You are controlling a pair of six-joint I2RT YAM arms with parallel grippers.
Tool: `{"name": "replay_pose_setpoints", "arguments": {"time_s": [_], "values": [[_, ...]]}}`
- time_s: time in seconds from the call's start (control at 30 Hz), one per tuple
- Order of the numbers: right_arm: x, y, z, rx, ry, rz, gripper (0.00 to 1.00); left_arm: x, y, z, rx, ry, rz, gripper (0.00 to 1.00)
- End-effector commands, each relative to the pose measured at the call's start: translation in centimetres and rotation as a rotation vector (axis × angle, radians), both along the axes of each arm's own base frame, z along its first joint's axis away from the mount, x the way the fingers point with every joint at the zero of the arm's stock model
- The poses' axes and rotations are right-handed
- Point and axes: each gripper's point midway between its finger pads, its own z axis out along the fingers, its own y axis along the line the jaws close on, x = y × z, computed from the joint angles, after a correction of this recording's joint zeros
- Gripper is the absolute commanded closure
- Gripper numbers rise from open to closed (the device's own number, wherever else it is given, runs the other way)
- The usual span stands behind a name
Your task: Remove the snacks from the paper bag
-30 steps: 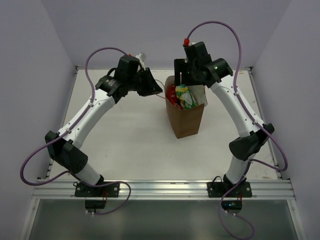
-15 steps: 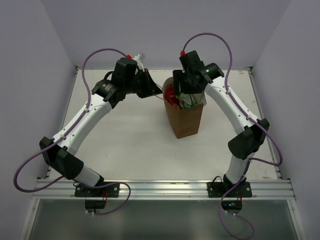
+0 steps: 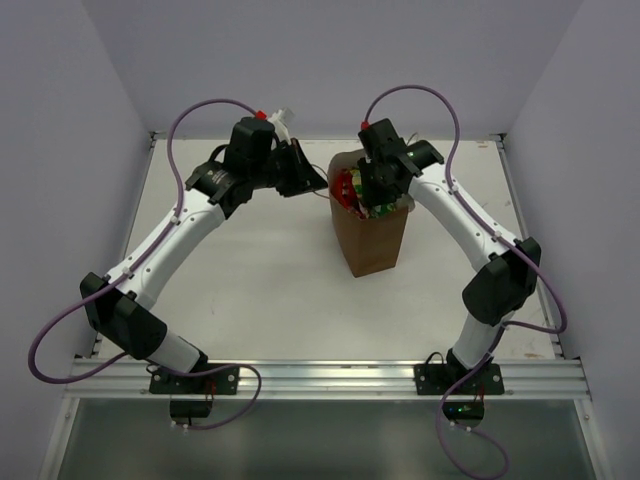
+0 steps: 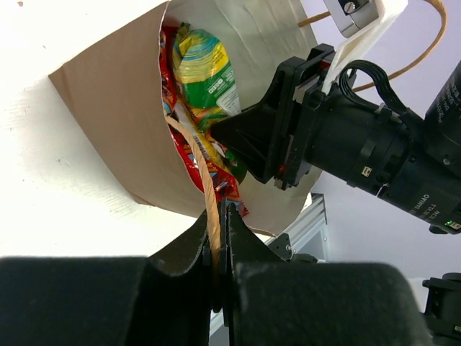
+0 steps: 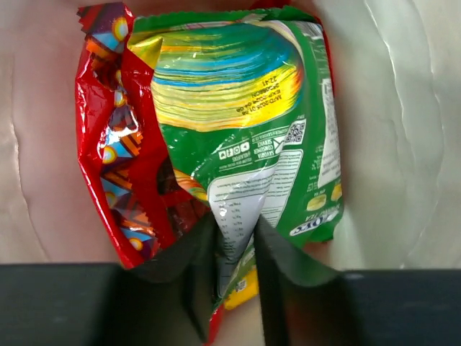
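Note:
The brown paper bag [image 3: 372,245] stands upright at mid-table. My left gripper [image 4: 222,210] is shut on its thin loop handle [image 4: 209,193], just left of the bag's mouth [image 3: 318,187]. My right gripper [image 5: 236,229] reaches down into the open top [image 3: 371,200] and is shut on a fold of the long green-yellow snack packet [image 5: 238,108]. Beside that packet, still inside the bag, lies a red crinkly packet [image 5: 115,144]. A small yellow one [image 5: 246,290] peeks out below my fingers. The left wrist view also shows the green packet [image 4: 205,72] and red packets [image 4: 204,167] in the bag.
The pale inner walls of the bag [image 5: 403,108] close in on both sides of my right gripper. The white table [image 3: 250,270] is ringed by lilac walls, with an aluminium rail [image 3: 320,378] along its near edge.
My right gripper has come down into the bag's mouth and closed on the green-yellow packet. The left gripper has kept hold of the handle.

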Motion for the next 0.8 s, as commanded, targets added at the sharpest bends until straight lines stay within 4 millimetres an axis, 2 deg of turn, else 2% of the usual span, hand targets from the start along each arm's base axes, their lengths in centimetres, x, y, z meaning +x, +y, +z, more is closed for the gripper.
{"name": "replay_pose_setpoints", "arguments": {"time_s": [0.0, 0.07, 0.1, 0.2, 0.3, 0.37, 0.43, 0.47, 0.53, 0.57, 0.63, 0.67, 0.77], "values": [[0.8, 0.7, 1.2, 0.037, -0.054, 0.043, 0.74, 0.0, -0.5, 2.6, -0.052, -0.073, -0.019, 0.92], [1.3, 0.6, 1.1, 0.017, -0.069, 0.045, 0.95, 0.3, -0.8, 3.0, -0.057, -0.082, -0.022, 0.92], [1.5, 0.4, 1.1, 0.01, -0.078, 0.042, 1.0, 0.4, -0.9, 3.1, -0.057, -0.085, -0.017, 0.92], [1.9, 0.8, 3.5, 0.045, -0.144, 0.043, 1.0, 0.4, -0.9, 3.2, -0.055, -0.088, -0.014, 0.92], [2.0, 1.3, 7.2, 0.107, -0.204, 0.043, 1.0, 0.1, -0.6, 2.7, -0.041, -0.078, -0.017, 0.92], [1.9, 1.7, 9.8, 0.148, -0.249, 0.041, 1.0, -0.1, -0.3, 2.8, -0.034, -0.088, -0.011, 0.92], [1.8, 1.7, 11.5, 0.18, -0.283, 0.032, 1.0, -0.5, 0.0, 3.0, -0.027, -0.093, -0.008, 0.93], [1.7, 1.7, 13.3, 0.208, -0.327, 0.031, 1.0, -0.5, 0.3, 2.9, -0.015, -0.089, -0.001, 0.93], [1.3, 1.7, 15.2, 0.243, -0.372, 0.036, 1.0, -0.7, 0.7, 3.4, -0.005, -0.105, 0.003, 0.93], [1.1, 1.6, 16.9, 0.268, -0.41, 0.037, 1.0, -0.7, 0.9, 3.2, 0.007, -0.098, 0.012, 0.93], [0.9, 1.3, 18.6, 0.287, -0.447, 0.024, 1.0, -0.9, 1.5, 3.7, 0.013, -0.111, 0.023, 0.93], [0.7, 1.0, 20.2, 0.299, -0.481, 0.015, 1.0, -0.9, 1.8, 3.6, 0.022, -0.107, 0.028, 0.93], [0.1, -0.6, 23.8, 0.316, -0.587, -0.032, 1.0, -0.7, 3.4, 3.9, 0.028, -0.108, 0.065, 0.94]]}}
